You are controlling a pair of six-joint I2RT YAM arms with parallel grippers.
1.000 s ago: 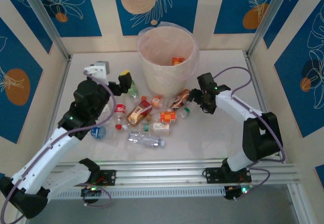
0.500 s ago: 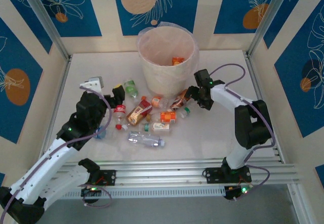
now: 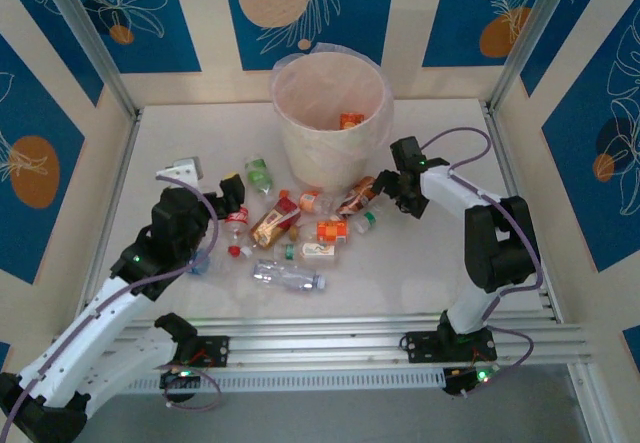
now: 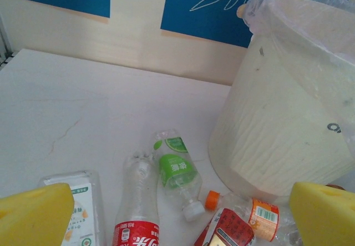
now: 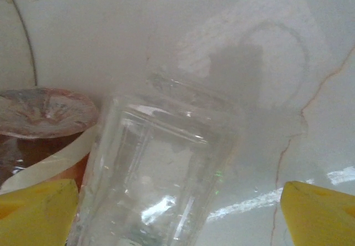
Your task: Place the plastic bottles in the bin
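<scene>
**A:** What step is this?

**B:** Picking up. Most of the bottles (image 3: 275,225) lie in the middle of the bench (image 3: 440,273), just on the near side of the bin (image 3: 315,158). They are not in yet.

**A:** Where is the bin?

**B:** It stands at the middle of the far edge. It has a thin clear liner (image 3: 300,60) at its rim.

**A:** Is anything in it?

**B:** Yes, one orange bottle (image 3: 351,120), by the right wall. I cannot see all of the inside, so there may be more.

**A:** What is the left claw (image 3: 232,191) doing?

**B:** It is wide open and holds nothing. It hangs over a green bottle (image 4: 177,171) and a red bottle (image 4: 137,224) on the left side of the pile.

**A:** And the right claw (image 3: 385,185)?

**B:** Wide open too. It is low, by the right side of the bin. A clear bottle (image 5: 161,174) lies between its fingers (image 5: 36,210), but they are not squeezing it.

**A:** So what comes next?

**B:** I think the right claw has to close on the clear bottle, lift it above the rim and let go over the bin. The bin is tall, so it must go up high first.

**A:** And the left one?

**B:** It needs to drop lower, get one bottle between its fingers, then shut.
</scene>
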